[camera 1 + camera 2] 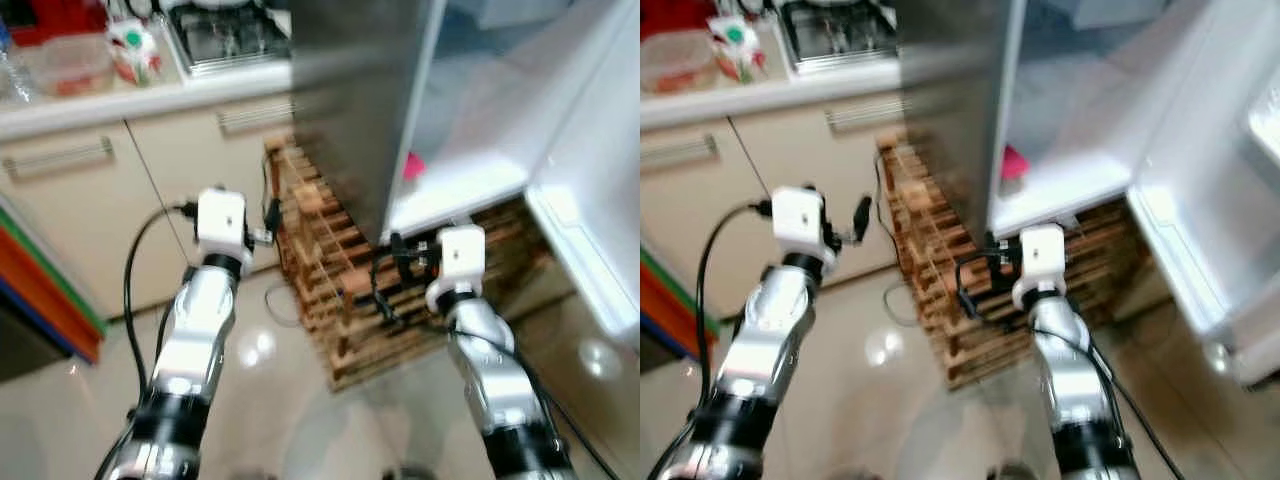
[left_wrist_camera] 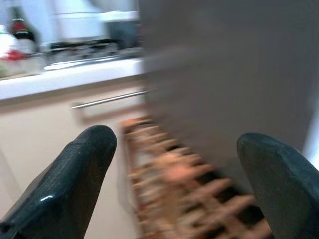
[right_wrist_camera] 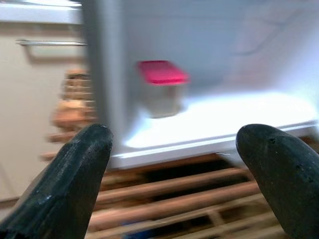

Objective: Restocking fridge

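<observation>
The fridge [image 1: 360, 110] stands on a wooden pallet [image 1: 330, 290] with its door [image 1: 590, 190] swung open to the right. A container with a pink lid [image 3: 160, 85] rests on the fridge's white bottom shelf [image 3: 224, 124]. My right gripper [image 3: 174, 174] is open and empty, held low in front of that shelf. My left gripper [image 2: 172, 184] is open and empty too, facing the fridge's grey side and the pallet. Both arms are raised before me, the left wrist [image 1: 221, 222] and the right wrist [image 1: 462, 252] in the eye views. The views are blurred.
A kitchen counter [image 1: 130, 95] runs along the back left with a clear lidded box [image 1: 70, 62], a carton [image 1: 135, 48] and a stove [image 1: 225, 35]. Cream cabinet doors [image 1: 80, 215] sit below it. Coloured boards [image 1: 40, 290] lean at the far left. Glossy floor [image 1: 300, 400] lies underneath.
</observation>
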Controlling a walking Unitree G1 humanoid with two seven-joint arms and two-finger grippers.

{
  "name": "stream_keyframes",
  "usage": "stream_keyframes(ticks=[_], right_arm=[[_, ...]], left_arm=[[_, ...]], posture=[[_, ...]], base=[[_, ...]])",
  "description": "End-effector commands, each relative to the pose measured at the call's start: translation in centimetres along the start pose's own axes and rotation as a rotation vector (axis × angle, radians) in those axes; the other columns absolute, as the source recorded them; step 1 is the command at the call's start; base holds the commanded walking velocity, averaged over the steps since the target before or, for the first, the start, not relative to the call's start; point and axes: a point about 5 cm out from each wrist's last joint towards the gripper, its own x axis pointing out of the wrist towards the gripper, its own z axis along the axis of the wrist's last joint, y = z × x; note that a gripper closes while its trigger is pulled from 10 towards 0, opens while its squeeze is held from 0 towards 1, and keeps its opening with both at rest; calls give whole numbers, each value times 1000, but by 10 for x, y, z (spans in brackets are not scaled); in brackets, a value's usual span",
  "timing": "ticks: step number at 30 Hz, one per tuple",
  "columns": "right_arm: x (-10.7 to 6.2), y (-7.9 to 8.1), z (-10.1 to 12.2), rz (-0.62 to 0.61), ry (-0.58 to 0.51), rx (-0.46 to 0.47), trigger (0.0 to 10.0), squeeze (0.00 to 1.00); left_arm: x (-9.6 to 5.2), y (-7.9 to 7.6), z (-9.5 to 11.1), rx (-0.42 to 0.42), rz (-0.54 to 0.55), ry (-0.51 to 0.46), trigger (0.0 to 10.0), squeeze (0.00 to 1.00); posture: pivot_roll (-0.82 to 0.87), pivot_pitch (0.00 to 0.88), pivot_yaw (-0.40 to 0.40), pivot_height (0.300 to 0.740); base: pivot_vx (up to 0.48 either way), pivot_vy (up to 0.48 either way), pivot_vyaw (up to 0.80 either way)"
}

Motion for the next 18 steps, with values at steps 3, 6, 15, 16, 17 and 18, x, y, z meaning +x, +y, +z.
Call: stream_keyframes(ticks=[3, 6, 15, 16, 17, 18], right_arm=[[-2, -4, -4, -9, 10, -12, 10000, 0], [-4, -6, -7, -7, 25, -22, 10000, 0], [-30, -49, -39, -226, 145, -132, 10000, 0], [-30, -49, -39, -226, 145, -132, 10000, 0], [-30, -49, -39, -226, 145, -132, 10000, 0], [-32, -55, -41, -270, 154, -136, 10000, 0]], left_arm=[[1, 11, 1, -62, 52, -1, 10000, 0], [2, 12, 0, -53, 53, 2, 10000, 0], [3, 9, -2, -42, 36, 7, 10000, 0], [3, 9, -2, -42, 36, 7, 10000, 0], [3, 9, -2, -42, 36, 7, 10000, 0], [3, 9, -2, -42, 33, 8, 10000, 0]], posture=[[-80, 0, 19, 740], [-80, 0, 19, 740], [-99, 0, 21, 740], [-99, 0, 21, 740], [-99, 0, 21, 740], [-102, 0, 23, 740]], base=[[0, -320, 0], [0, 0, 0], [0, 0, 0], [0, 0, 0], [0, 0, 0], [0, 0, 0]])
